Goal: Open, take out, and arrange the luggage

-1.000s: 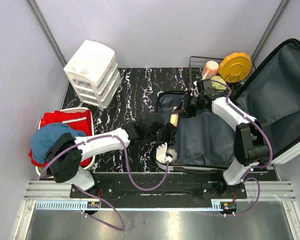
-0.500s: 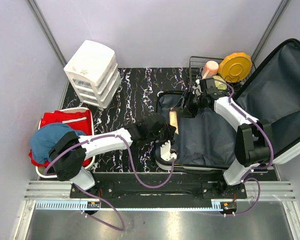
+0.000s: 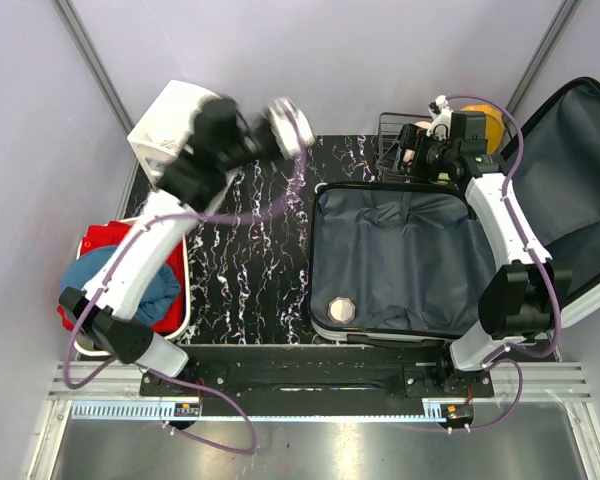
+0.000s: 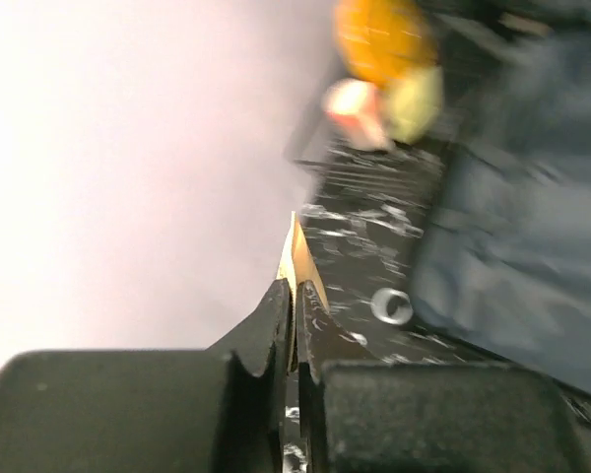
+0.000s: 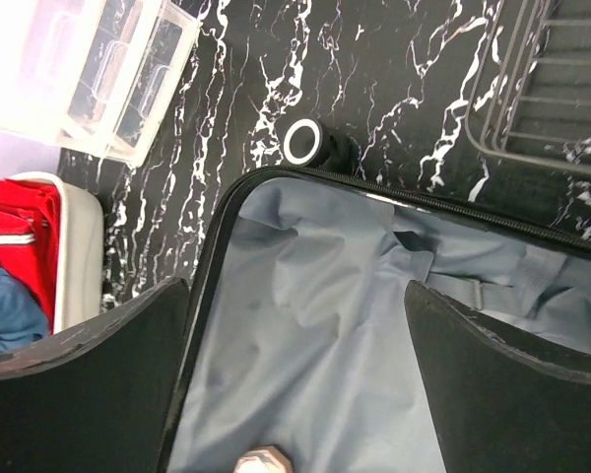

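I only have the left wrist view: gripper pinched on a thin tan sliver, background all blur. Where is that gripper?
Observer: The left gripper, holding its thin tan sliver, is high above the back edge of the table. It is motion-blurred in the top view, beside the white drawer unit and away from the luggage.
Operator: Anything inside the luggage?
Observer: One small round beige item lies on the lining near its front left corner.
Operator: And the right gripper?
Observer: The right gripper is open, above the luggage's far edge.
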Robot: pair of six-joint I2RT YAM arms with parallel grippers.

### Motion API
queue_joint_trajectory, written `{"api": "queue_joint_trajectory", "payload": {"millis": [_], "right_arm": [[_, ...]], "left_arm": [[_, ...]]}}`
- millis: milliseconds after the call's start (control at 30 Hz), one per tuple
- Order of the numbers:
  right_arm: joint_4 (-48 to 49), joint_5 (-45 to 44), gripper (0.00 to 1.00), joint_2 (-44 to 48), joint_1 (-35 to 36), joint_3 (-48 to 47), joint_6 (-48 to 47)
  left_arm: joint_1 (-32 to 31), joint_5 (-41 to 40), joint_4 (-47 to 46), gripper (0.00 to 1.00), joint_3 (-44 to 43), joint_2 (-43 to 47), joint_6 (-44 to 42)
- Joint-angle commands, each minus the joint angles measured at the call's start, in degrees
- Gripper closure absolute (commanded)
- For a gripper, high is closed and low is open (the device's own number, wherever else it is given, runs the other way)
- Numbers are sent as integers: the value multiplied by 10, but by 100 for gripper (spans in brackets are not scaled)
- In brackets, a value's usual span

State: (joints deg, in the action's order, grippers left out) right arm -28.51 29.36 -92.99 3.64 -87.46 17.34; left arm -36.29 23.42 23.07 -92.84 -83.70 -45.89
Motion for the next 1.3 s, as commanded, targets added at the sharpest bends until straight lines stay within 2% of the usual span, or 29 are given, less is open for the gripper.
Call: {"api": "queue_joint_trajectory", "payload": {"millis": [0, 33, 100, 133, 200, 233, 433, 533, 667, 967, 1267], "right_arm": [[5, -12, 0, 60, -1, 0, -84], [6, -9, 0, 66, -2, 11, -92], [8, -5, 0, 80, -4, 19, -115], [8, -2, 0, 83, -3, 25, -125], [1, -4, 0, 88, -4, 27, -134], [-3, 3, 0, 87, -5, 26, -137], [-18, 26, 0, 84, -4, 26, -141], [-20, 26, 0, 83, -4, 28, -139], [-23, 31, 0, 83, -4, 31, -145], [-30, 54, 0, 69, -4, 19, -149], [-42, 82, 0, 46, -5, -4, -140]], "left_arm": [[165, 59, 15, 100, -191, -58, 319], [223, 77, 5, 100, -231, -78, 348], [277, 84, -36, 100, -263, -98, 427], [326, 83, -49, 100, -288, -117, 447], [362, 80, -81, 100, -306, -136, 500], [408, 84, -91, 100, -318, -153, 517], [508, 105, -192, 100, -329, -227, 618], [523, 99, -183, 100, -356, -257, 619], [527, 88, -188, 100, -346, -266, 585], [527, 38, -110, 100, -368, -304, 493], [527, 32, -90, 100, -345, -309, 473]]}}
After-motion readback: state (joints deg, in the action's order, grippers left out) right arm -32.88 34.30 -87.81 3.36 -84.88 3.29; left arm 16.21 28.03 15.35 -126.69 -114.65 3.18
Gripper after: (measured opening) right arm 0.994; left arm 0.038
